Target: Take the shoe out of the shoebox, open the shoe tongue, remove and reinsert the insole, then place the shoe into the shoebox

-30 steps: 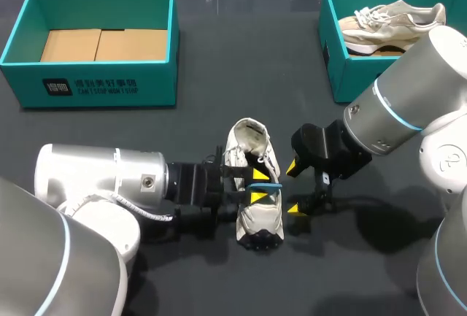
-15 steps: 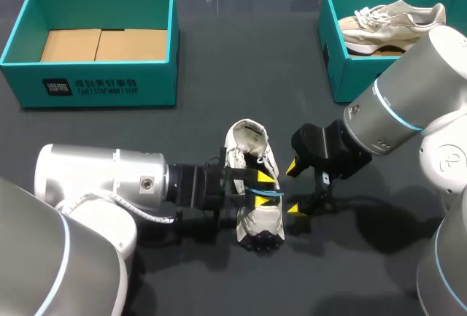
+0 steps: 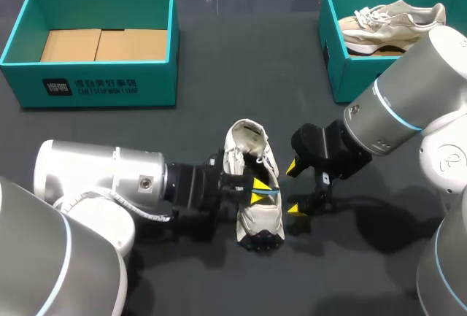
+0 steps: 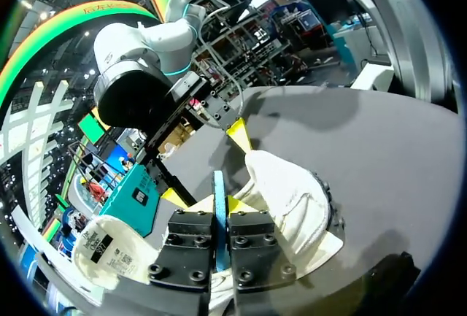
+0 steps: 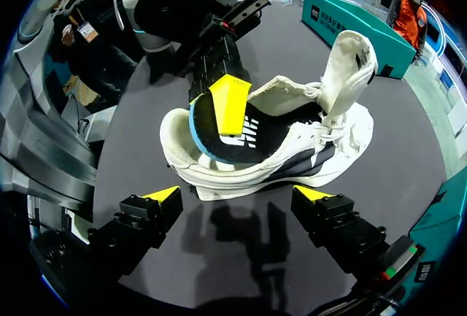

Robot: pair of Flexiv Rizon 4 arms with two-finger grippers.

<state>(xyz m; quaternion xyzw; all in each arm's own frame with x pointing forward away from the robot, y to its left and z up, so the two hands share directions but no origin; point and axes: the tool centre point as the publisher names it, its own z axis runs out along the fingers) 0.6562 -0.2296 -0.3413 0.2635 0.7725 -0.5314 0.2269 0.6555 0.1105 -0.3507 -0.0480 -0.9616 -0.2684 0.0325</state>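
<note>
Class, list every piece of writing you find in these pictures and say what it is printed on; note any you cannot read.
Left shoebox, front wall: white logo and two lines of print, too small to read.
Shoe tongue: black print, too blurred to read.
Insole: white marks, unreadable.

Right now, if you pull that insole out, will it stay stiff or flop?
Probably floppy and light: the thin insole curves where the left gripper pinches it. The shoe may drag along; the right gripper is open.
</note>
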